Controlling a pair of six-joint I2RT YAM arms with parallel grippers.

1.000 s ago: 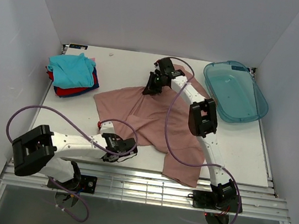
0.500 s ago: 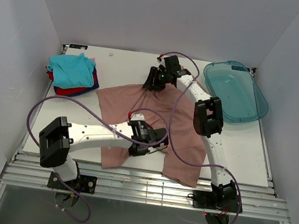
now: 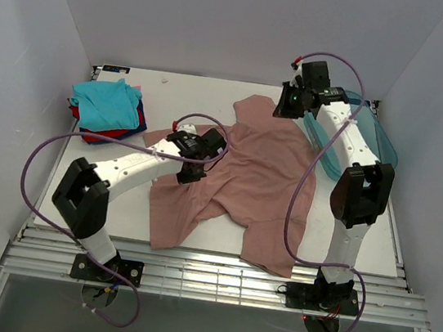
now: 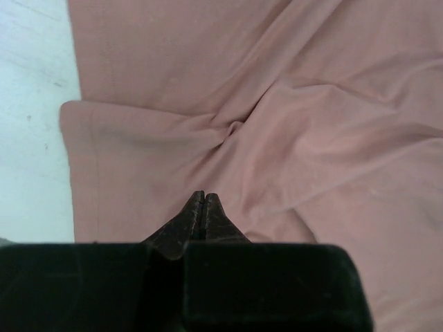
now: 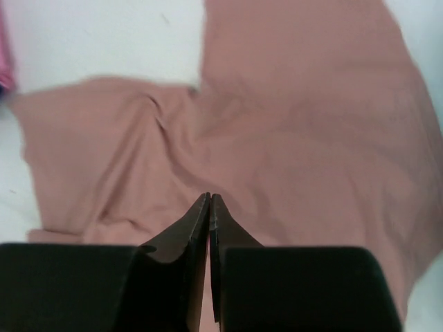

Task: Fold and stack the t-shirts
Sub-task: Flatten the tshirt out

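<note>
Jaws of left gripper [image 4: 203, 196] are pressed together with no cloth between them, tips over the large dusty-pink cloth t-shirt [image 3: 261, 180]. Right gripper [image 5: 209, 199] jaws are likewise pressed together and empty, raised over the shirt's far edge. Shirt lies rumpled and unfolded mid white tabletop [image 3: 182, 94]; stack of folded teal, red and dark-blue t-shirts [image 3: 107, 113] sits far left. Step is likely flattening before the first fold. Next move needs jaws spread, then a pinch on hem or sleeve. Can't tell if left tips touch cloth. Left arm hides part of the shirt; right wrist view is blurred.
</note>
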